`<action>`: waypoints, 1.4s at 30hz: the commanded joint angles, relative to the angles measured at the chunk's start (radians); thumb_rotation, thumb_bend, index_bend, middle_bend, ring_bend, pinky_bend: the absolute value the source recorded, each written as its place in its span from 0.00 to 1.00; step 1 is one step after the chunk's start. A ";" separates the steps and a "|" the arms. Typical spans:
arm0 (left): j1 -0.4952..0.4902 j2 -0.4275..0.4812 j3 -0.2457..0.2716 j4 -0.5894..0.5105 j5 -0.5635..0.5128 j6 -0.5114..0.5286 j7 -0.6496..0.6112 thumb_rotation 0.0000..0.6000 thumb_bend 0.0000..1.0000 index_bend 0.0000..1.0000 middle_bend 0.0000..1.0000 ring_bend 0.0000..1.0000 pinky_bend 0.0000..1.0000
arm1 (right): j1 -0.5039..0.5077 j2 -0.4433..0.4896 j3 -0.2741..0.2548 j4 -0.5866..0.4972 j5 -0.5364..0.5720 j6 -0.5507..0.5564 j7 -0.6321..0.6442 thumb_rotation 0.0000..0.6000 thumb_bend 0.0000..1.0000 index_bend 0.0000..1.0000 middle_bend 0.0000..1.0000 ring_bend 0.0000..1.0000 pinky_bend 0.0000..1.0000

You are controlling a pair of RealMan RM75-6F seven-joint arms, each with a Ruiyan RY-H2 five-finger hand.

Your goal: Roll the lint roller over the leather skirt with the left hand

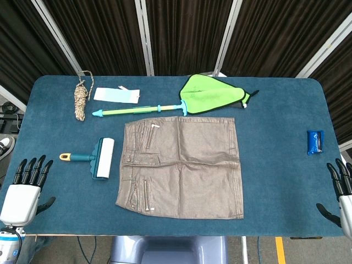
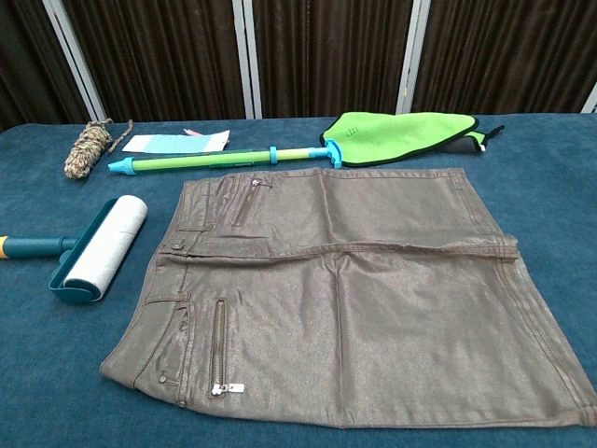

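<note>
A staged test bench in a lab or studio, not a home.

A table (image 1: 49, 220) wrapped edge to edge in blue carpet-like cloth stands before dark pleated curtains (image 1: 181, 33) hung between slanting metal poles (image 1: 144, 33), which close off the far edge like a booth backdrop. Cables (image 1: 11, 107) trail on the floor past the left edge, and a strip of yellow floor tape (image 1: 280, 250) shows below the near right corner. The goods laid out are an odd mix: a skirt (image 1: 181, 168) spread flat mid-table, a roller (image 1: 102, 158) to its left, a rope (image 1: 81, 99) at the far left corner, a pump-like squirter along the far edge.
</note>
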 commanded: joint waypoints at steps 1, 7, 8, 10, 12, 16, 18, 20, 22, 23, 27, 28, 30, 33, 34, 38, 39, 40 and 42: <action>-0.001 0.002 -0.001 -0.001 0.000 -0.001 -0.003 1.00 0.00 0.00 0.00 0.00 0.00 | -0.002 0.002 0.000 -0.004 0.002 0.002 0.003 1.00 0.00 0.00 0.00 0.00 0.00; -0.021 -0.004 -0.022 0.023 -0.043 -0.042 -0.010 1.00 0.00 0.00 0.00 0.00 0.00 | -0.002 0.010 -0.004 -0.015 0.011 -0.013 0.005 1.00 0.00 0.00 0.00 0.00 0.00; -0.032 -0.011 -0.035 0.035 -0.064 -0.060 -0.011 1.00 0.00 0.00 0.00 0.00 0.00 | -0.001 0.011 -0.003 -0.017 0.014 -0.016 0.007 1.00 0.00 0.00 0.00 0.00 0.00; -0.062 -0.027 -0.065 0.065 -0.119 -0.116 -0.015 1.00 0.00 0.00 0.00 0.00 0.00 | 0.000 0.015 -0.001 -0.020 0.023 -0.022 0.009 1.00 0.00 0.00 0.00 0.00 0.00; -0.107 -0.050 -0.102 0.108 -0.190 -0.199 -0.020 1.00 0.00 0.00 0.00 0.00 0.00 | 0.002 0.016 0.003 -0.020 0.034 -0.028 0.003 1.00 0.00 0.00 0.00 0.00 0.00; -0.212 -0.111 -0.162 0.225 -0.307 -0.387 -0.063 1.00 0.00 0.00 0.00 0.00 0.00 | 0.010 0.017 0.011 -0.026 0.062 -0.051 -0.004 1.00 0.00 0.00 0.00 0.00 0.00; -0.262 -0.144 -0.179 0.288 -0.350 -0.476 -0.085 1.00 0.00 0.02 0.00 0.00 0.01 | 0.014 0.017 0.013 -0.033 0.071 -0.060 -0.015 1.00 0.00 0.00 0.00 0.00 0.00; -0.294 -0.172 -0.186 0.344 -0.364 -0.511 -0.063 1.00 0.06 0.06 0.06 0.03 0.05 | 0.016 0.016 0.014 -0.038 0.080 -0.069 -0.029 1.00 0.00 0.00 0.00 0.00 0.00; -0.317 -0.205 -0.193 0.387 -0.380 -0.529 -0.047 1.00 0.17 0.10 0.12 0.07 0.09 | 0.018 0.016 0.012 -0.046 0.088 -0.080 -0.048 1.00 0.00 0.00 0.00 0.00 0.00; -0.326 -0.221 -0.196 0.403 -0.389 -0.538 -0.047 1.00 0.24 0.12 0.14 0.09 0.10 | 0.020 0.016 0.011 -0.050 0.091 -0.086 -0.055 1.00 0.00 0.00 0.00 0.00 0.00; -0.361 -0.280 -0.202 0.486 -0.408 -0.567 -0.054 1.00 0.49 0.15 0.18 0.11 0.13 | 0.023 0.016 0.010 -0.060 0.106 -0.102 -0.078 1.00 0.00 0.00 0.00 0.00 0.00; -0.366 -0.289 -0.201 0.501 -0.410 -0.573 -0.057 1.00 0.50 0.16 0.18 0.11 0.12 | 0.023 0.016 0.010 -0.061 0.110 -0.104 -0.078 1.00 0.00 0.00 0.00 0.00 0.00; -0.375 -0.306 -0.196 0.528 -0.411 -0.583 -0.063 1.00 0.50 0.16 0.18 0.11 0.12 | 0.024 0.016 0.012 -0.061 0.117 -0.107 -0.082 1.00 0.00 0.00 0.00 0.00 0.00; -0.385 -0.329 -0.188 0.560 -0.414 -0.598 -0.076 1.00 0.50 0.17 0.19 0.12 0.14 | 0.028 0.014 0.013 -0.060 0.136 -0.123 -0.090 1.00 0.00 0.00 0.00 0.00 0.00; -0.386 -0.331 -0.187 0.564 -0.414 -0.598 -0.078 1.00 0.50 0.17 0.19 0.12 0.15 | 0.028 0.014 0.013 -0.060 0.139 -0.127 -0.091 1.00 0.00 0.00 0.00 0.00 0.00; -0.393 -0.349 -0.181 0.586 -0.414 -0.603 -0.097 1.00 0.50 0.17 0.19 0.12 0.16 | 0.034 0.015 0.011 -0.063 0.151 -0.144 -0.098 1.00 0.00 0.00 0.00 0.00 0.00; -0.394 -0.353 -0.178 0.590 -0.414 -0.606 -0.104 1.00 0.50 0.17 0.19 0.12 0.16 | 0.034 0.016 0.012 -0.065 0.152 -0.146 -0.098 1.00 0.00 0.00 0.00 0.00 0.00; -0.395 -0.354 -0.176 0.590 -0.414 -0.607 -0.105 1.00 0.50 0.17 0.19 0.12 0.17 | 0.035 0.016 0.012 -0.066 0.153 -0.146 -0.097 1.00 0.00 0.00 0.00 0.00 0.00; -0.393 -0.356 -0.168 0.585 -0.414 -0.609 -0.116 1.00 0.50 0.17 0.19 0.12 0.17 | 0.035 0.018 0.012 -0.067 0.155 -0.147 -0.095 1.00 0.00 0.00 0.00 0.00 0.00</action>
